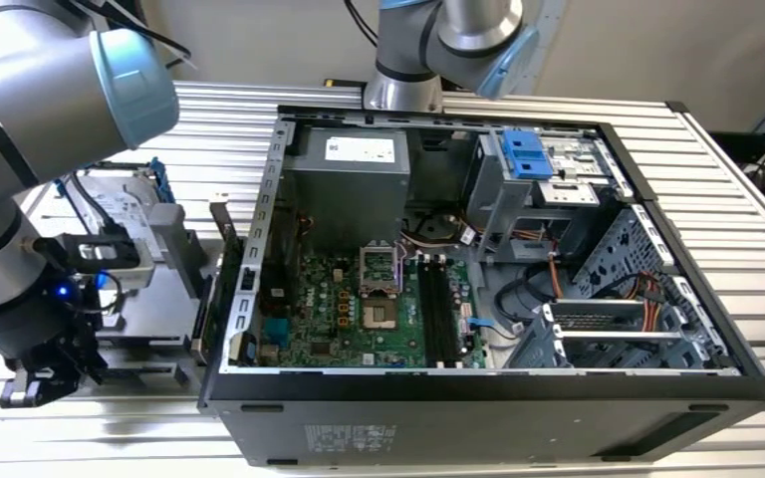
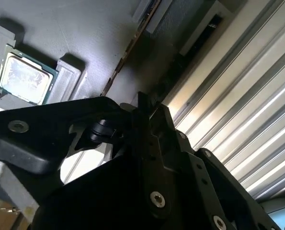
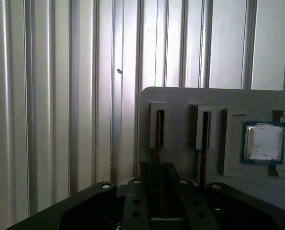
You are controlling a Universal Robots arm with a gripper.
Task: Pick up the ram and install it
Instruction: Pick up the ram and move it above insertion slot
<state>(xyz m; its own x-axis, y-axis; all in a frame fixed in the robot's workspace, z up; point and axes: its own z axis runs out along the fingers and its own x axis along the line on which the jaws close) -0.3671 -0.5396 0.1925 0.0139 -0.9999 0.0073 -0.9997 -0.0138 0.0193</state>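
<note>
The ram (image 3: 159, 132) stands edge-on in a slot of a grey holder (image 3: 180, 98), seen as a thin brown edge (image 2: 125, 57) in the second wrist view. My gripper (image 3: 158, 167) sits over that slot, its dark fingers open on both sides of the stick, which is still in the slot. The gripper (image 2: 143, 103) is black and bulky in the second wrist view. In the exterior view, my gripper (image 1: 37, 383) hangs low at the exterior view's left, beside the open computer case (image 1: 489, 383). Long black memory slots (image 1: 438, 314) lie on the green motherboard (image 1: 343, 309).
A second stick (image 3: 205, 132) stands in the neighbouring slot. A square silver processor (image 3: 263, 142) rests in a pocket of the same holder, also seen in the second wrist view (image 2: 25, 76). A hard drive in its frame (image 1: 130, 214) and another arm (image 1: 449, 40) stand nearby on the ribbed metal table (image 1: 741, 199).
</note>
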